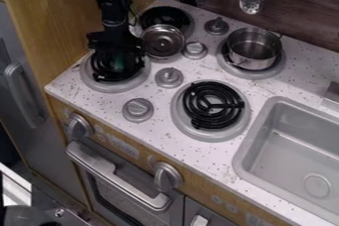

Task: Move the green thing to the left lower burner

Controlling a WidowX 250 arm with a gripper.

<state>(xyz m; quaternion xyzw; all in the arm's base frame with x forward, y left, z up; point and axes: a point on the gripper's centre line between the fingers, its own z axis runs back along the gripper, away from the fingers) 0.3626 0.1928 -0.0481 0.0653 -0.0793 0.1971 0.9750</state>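
Gray oven-door handle (114,174) is jutting out below the speckled countertop's (157,128) front edge, while the black gripper (118,67) is hanging over the left lower burner (126,85), whether open or closed I cannot tell, and the green object (119,62) is showing at its lower end, within the burner's outline.
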